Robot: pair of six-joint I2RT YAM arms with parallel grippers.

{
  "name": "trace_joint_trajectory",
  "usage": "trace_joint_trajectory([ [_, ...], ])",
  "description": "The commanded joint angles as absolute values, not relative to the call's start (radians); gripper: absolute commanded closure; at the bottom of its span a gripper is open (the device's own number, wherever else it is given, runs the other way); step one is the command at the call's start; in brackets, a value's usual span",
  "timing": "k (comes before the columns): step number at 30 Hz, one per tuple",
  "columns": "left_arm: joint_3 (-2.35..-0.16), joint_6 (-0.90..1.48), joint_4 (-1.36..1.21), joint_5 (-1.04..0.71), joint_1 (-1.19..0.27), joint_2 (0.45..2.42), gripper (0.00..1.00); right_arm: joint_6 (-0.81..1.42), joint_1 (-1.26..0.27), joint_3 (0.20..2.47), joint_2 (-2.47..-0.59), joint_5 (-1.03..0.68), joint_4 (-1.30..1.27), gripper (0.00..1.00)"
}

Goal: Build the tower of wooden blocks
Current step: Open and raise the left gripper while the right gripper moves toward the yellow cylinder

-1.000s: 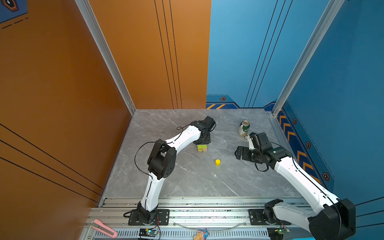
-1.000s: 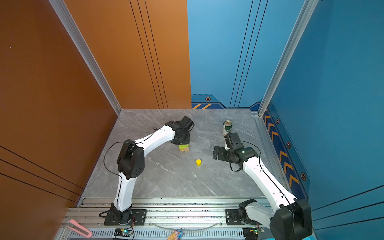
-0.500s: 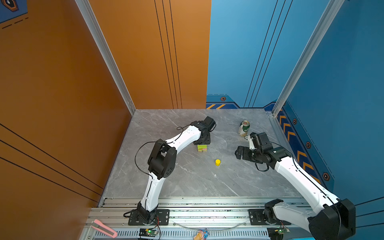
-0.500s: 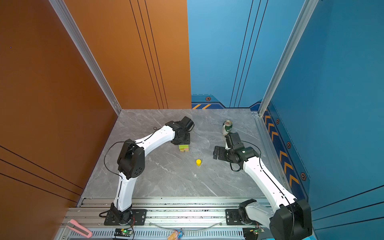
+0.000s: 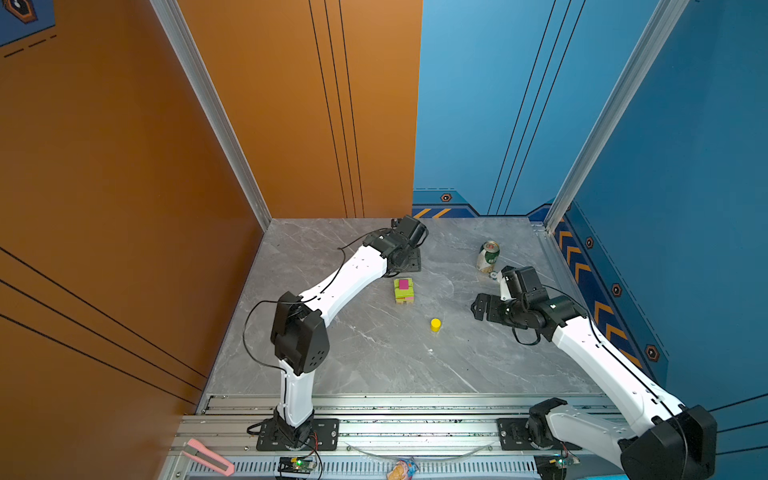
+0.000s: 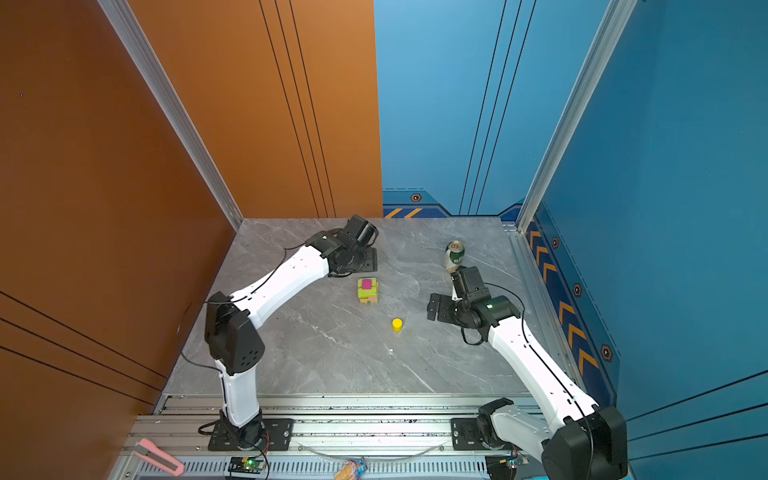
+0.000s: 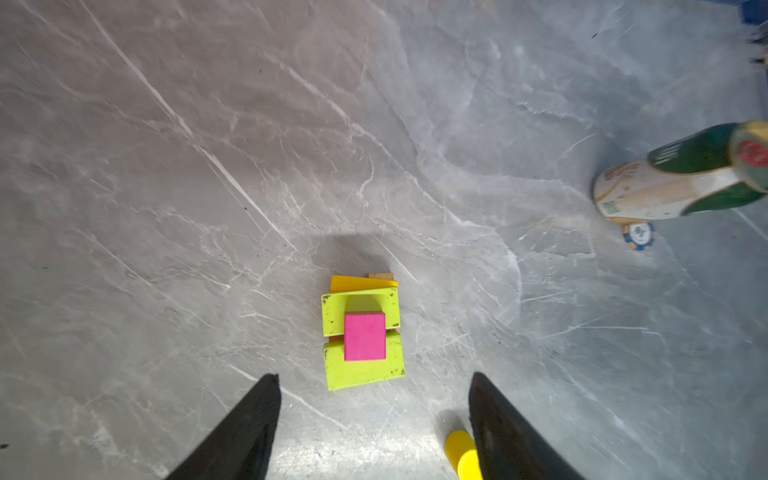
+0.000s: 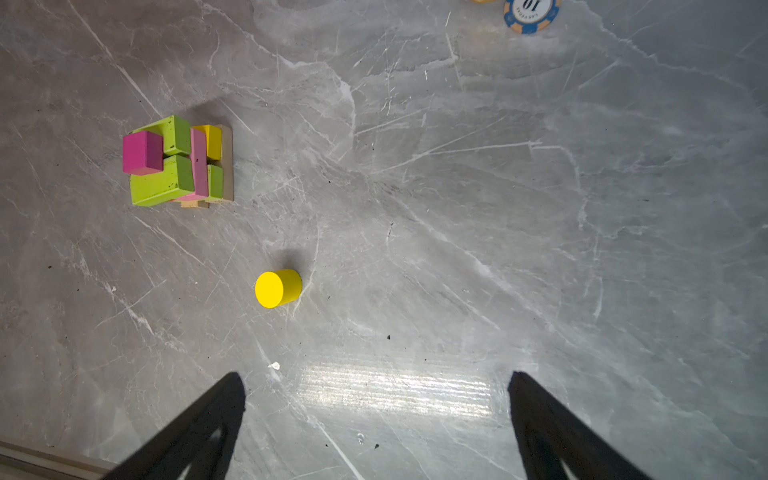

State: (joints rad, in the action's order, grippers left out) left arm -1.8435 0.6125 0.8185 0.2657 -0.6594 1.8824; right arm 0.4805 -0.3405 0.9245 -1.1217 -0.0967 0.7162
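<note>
The tower is a small stack near the table's middle: tan bars lowest, then yellow, pink and lime-green blocks, with a magenta cube on top. Just behind it my left gripper is open and empty, its fingers apart from the stack. A yellow cylinder stands alone on the table, in front and to the right of the tower. To the cylinder's right my right gripper hangs wide open over bare table, holding nothing.
A green-white drink can stands at the back right with a blue poker chip at its foot. A pink utility knife lies on the front rail. Orange and blue walls enclose the table.
My left gripper has opened and drawn back from the tower, leaving the magenta cube on top. The right arm and the yellow cylinder have not moved.
</note>
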Motion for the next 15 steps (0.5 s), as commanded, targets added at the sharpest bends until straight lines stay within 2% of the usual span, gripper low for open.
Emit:
trace_joint_trajectory([
  [1,-1.768,0.566,0.798,0.341,-0.667,1.739,0.2,0.511,-0.365,0.926,-1.108,-0.052,0.767,0.0],
  [4,-1.635,0.528,0.736,0.355,-0.669,1.596,0.16,0.523,-0.396,0.937,-1.106,-0.024,0.782,0.0],
  [7,-1.517,0.515,0.717,0.386,-0.671,1.468,0.0,0.534,-0.426,0.954,-1.111,-0.006,0.786,0.0],
  [15,-1.201,0.547,0.681,0.427,-0.668,1.131,0.02,0.568,-0.547,1.048,-1.162,0.092,0.82,0.0],
])
